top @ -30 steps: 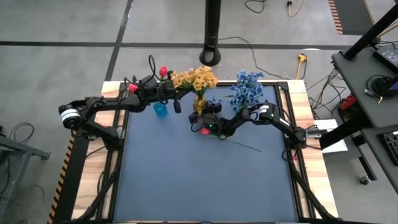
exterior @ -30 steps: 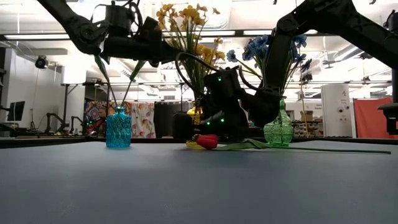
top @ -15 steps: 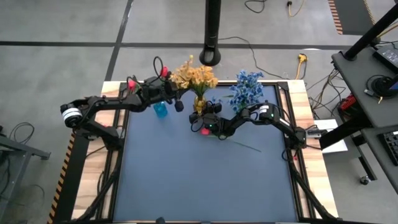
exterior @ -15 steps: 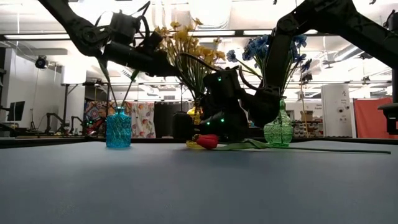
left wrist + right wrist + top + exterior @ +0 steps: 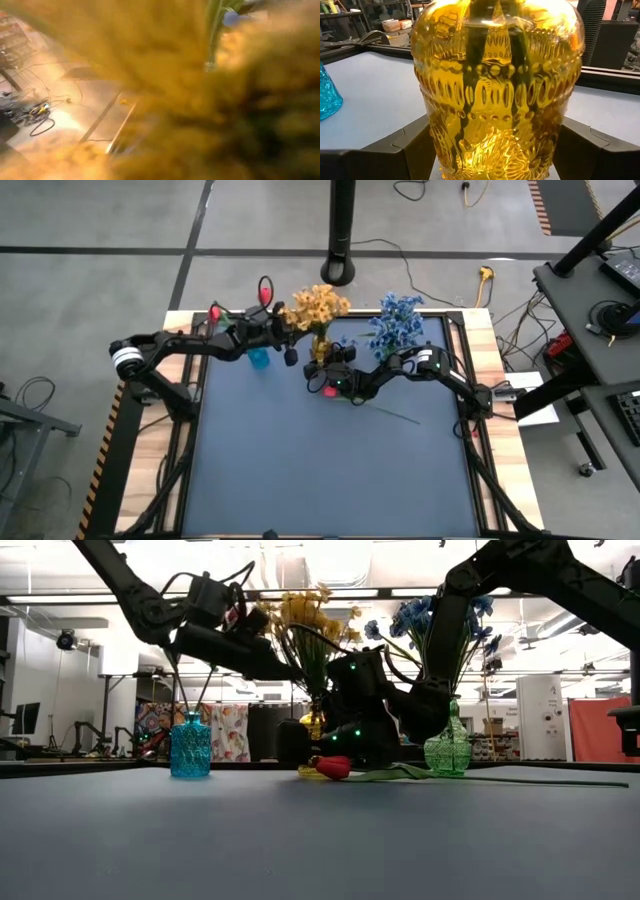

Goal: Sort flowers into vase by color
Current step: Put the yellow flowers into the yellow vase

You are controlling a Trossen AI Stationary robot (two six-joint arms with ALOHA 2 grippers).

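Observation:
A yellow glass vase (image 5: pixel 495 90) stands upright on its base on the table, with yellow blossoms (image 5: pixel 316 305) rising from it. My right gripper (image 5: pixel 495 150) is low at that vase (image 5: pixel 320 346). My left gripper (image 5: pixel 285 670) is tipped down among the yellow stems, and blossoms (image 5: pixel 165 100) fill its wrist view. A blue vase (image 5: pixel 190 745) holds red buds (image 5: pixel 265 286). A green vase (image 5: pixel 448 750) holds blue blossoms (image 5: pixel 395 320). One red bud (image 5: pixel 335 767) lies on the table, its stem (image 5: pixel 520 781) trailing right. My right gripper has the yellow vase's lower body (image 5: pixel 437 150) between its two fingers, one finger (image 5: pixel 415 145) on each side. It comes in level from the table's right side. The vase stands upright with its base on the table.
The three vases stand in a row near the table's far edge (image 5: pixel 330 312), close together. The loose red flower lies just nearward of my right gripper (image 5: pixel 326 372). The dark mat (image 5: pixel 300 470) stretches toward the near edge. A black post (image 5: pixel 342 240) stands beyond the table.
My left gripper has moved lower and tipped from level to slanting downward into the stems. A yellow sprig rose above the bunch, then sank back into it. The red buds in the blue vase shifted slightly.

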